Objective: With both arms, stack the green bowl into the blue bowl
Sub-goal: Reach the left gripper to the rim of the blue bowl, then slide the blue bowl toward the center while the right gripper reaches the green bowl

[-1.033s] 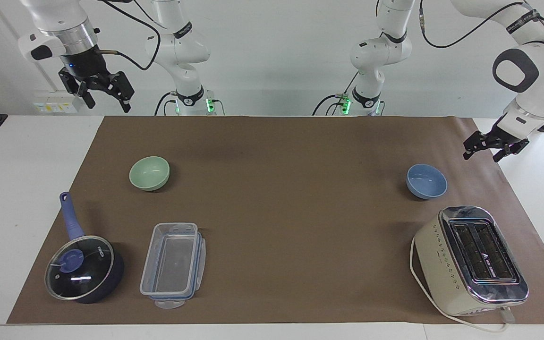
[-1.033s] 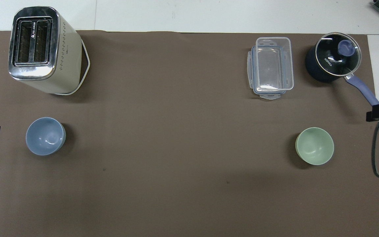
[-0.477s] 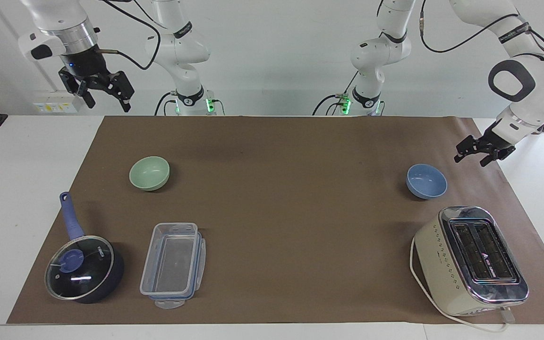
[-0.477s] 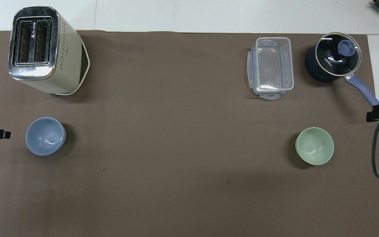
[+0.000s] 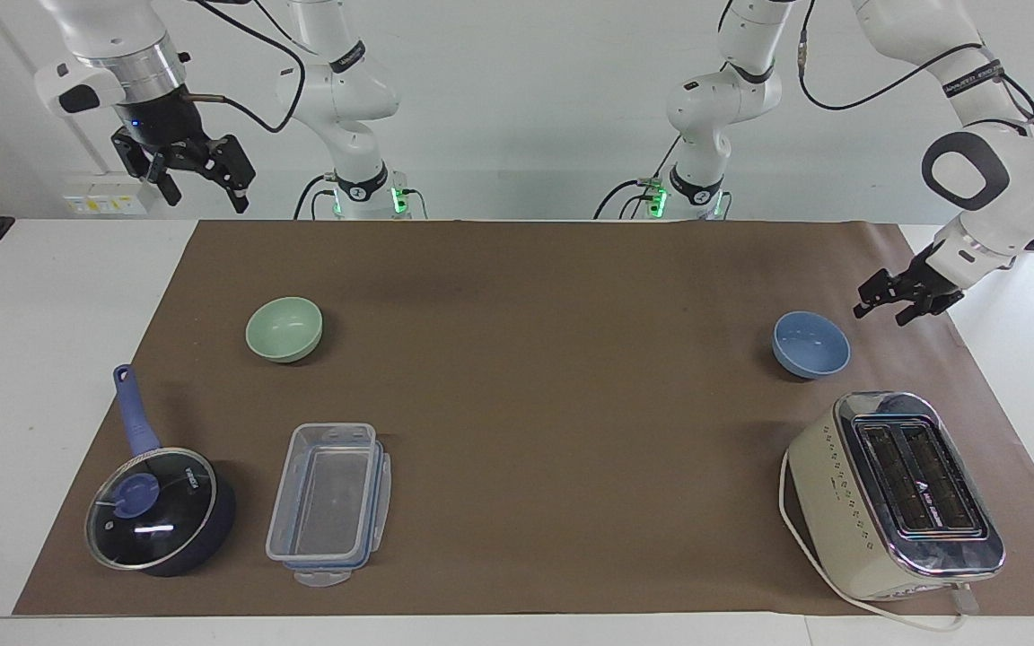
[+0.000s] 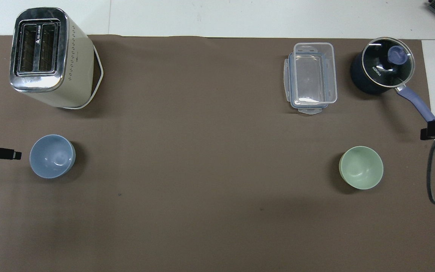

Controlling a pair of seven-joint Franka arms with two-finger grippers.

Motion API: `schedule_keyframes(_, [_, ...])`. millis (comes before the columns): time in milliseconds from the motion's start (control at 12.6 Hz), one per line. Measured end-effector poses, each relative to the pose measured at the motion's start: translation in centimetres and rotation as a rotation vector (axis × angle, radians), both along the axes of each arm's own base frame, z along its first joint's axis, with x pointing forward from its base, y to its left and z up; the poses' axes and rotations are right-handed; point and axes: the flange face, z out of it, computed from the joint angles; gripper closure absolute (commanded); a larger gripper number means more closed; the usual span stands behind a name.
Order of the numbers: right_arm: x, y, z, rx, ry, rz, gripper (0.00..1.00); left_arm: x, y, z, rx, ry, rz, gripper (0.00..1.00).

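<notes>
green bowl (image 5: 284,328): toward right arm's end, upright, untouched | blue bowl (image 5: 810,344): beside toaster (image 5: 896,493), receiver | left gripper (image 5: 892,299): low beside blue bowl, fingers seemingly parted, apparently to grasp | right gripper (image 5: 198,178): raised, spread, waiting

Green bowl (image 5: 284,328) — pale mint, upright, empty — sits left of centre in the facing view; blue bowl (image 5: 810,344), periwinkle, upright, empty, at right — well apart.

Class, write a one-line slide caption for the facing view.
Left gripper hovers beside the blue bowl; green bowl sits untouched; right gripper waits raised.
</notes>
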Motion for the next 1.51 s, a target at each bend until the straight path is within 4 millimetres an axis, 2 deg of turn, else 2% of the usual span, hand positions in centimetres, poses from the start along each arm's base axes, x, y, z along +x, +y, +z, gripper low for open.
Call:
schedule_keyframes(318, [0.0,0.0,0.0,0.0,0.0,0.0,0.0,-0.1,-0.4,-4.2,-0.001,-0.007,0.017,0.32])
schedule_keyframes(556, [0.0,0.0,0.0,0.0,0.0,0.0,0.0,-0.3,-1.5,-5.7,-0.009,-0.026,0.028,0.39])
schedule_keyframes(636, [0.0,0.0,0.0,0.0,0.0,0.0,0.0,-0.4,-2.0,-6.1,-0.009,-0.03,0.027,0.46])
schedule_keyframes(794, [0.0,-0.1,-0.1,0.0,0.002,0.01,0.0,-0.6,-2.6,-6.6,-0.01,-0.026,0.024,0.8])
schedule_keyframes(874, [0.0,-0.2,-0.2,0.0,0.003,0.015,0.0,-0.6,-2.7,-6.7,-0.011,-0.025,0.023,0.92])
schedule_keyframes(953, [0.0,-0.4,-0.2,0.0,0.004,0.017,0.0,-0.6,-2.7,-6.7,-0.011,-0.024,0.023,1.0])
schedule_keyframes(1271, [-0.1,-1.8,-0.4,-0.003,0.003,0.042,0.0,-0.6,-3.3,-6.3,-0.016,-0.022,0.011,1.0])
schedule_keyframes(1430, [-0.1,-2.8,-0.5,-0.004,-0.002,0.055,0.0,-0.5,-4.4,-4.8,-0.018,-0.034,-0.014,1.0])
schedule_keyframes(1509, [-0.1,-3.2,-0.6,-0.004,-0.001,0.054,0.0,-0.5,-5.7,-3.6,-0.021,-0.04,-0.032,1.0])
